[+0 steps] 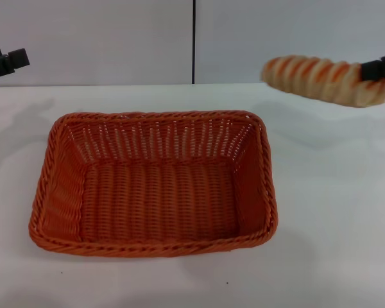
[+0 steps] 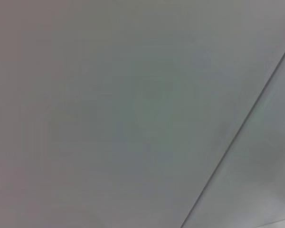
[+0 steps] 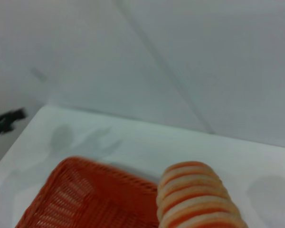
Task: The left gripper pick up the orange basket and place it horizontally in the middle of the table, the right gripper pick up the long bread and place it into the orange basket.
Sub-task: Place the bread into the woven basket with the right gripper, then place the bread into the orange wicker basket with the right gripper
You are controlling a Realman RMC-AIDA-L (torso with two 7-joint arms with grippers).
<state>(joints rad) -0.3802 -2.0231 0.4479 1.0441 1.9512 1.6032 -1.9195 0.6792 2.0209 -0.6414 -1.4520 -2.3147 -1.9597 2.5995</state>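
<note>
The orange basket (image 1: 154, 183) rests empty on the white table (image 1: 333, 212), its long side running left to right, near the middle. Above the table's far right, the long bread (image 1: 326, 80) hangs in the air, tilted slightly, with my right gripper (image 1: 374, 69) shut on its right end. The right wrist view shows the long bread (image 3: 195, 199) close up, with the orange basket (image 3: 85, 199) below and beside it. My left gripper (image 1: 8, 61) is raised at the far left, apart from the basket; it also shows far off as the left gripper (image 3: 7, 121). The left wrist view shows only grey wall.
A grey back wall with a dark vertical seam (image 1: 194, 42) stands behind the table. Bare white tabletop lies right of the basket and in front of it.
</note>
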